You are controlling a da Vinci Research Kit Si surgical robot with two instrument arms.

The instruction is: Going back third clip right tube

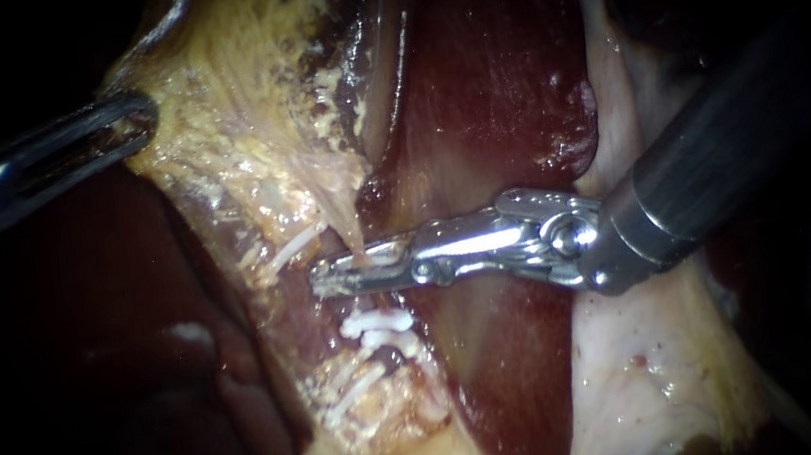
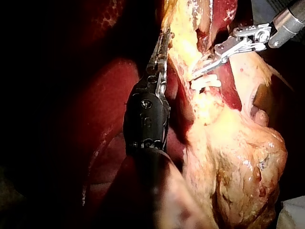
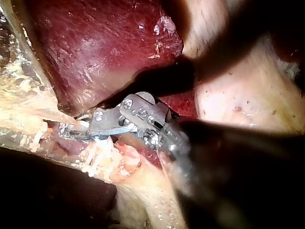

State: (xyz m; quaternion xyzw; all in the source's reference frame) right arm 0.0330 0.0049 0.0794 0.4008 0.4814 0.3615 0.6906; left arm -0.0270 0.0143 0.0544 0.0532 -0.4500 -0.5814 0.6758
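A thin pale tube (image 1: pixel 344 219) runs down from the yellowish tissue (image 1: pixel 244 124) to the slim metal jaws of my right instrument (image 1: pixel 345 269). The jaws lie across the tube with a narrow gap, and a white clip (image 1: pixel 383 253) shows between them. Two more white clips (image 1: pixel 376 326) sit on the tube just below. The left wrist view shows the right instrument (image 2: pixel 195 75) above those clips (image 2: pixel 205 83). In its own wrist view the right instrument (image 3: pixel 64 132) points at the tube. My left instrument (image 1: pixel 145 119) (image 2: pixel 165 36) is shut on the edge of the yellowish tissue.
Dark red liver (image 1: pixel 490 78) fills the middle and upper part of the endoscope view, behind the right instrument. Pale whitish tissue (image 1: pixel 640 354) lies under that instrument's shaft. A bulky yellow mass of tissue (image 2: pixel 238 162) hangs beside the left instrument's shaft.
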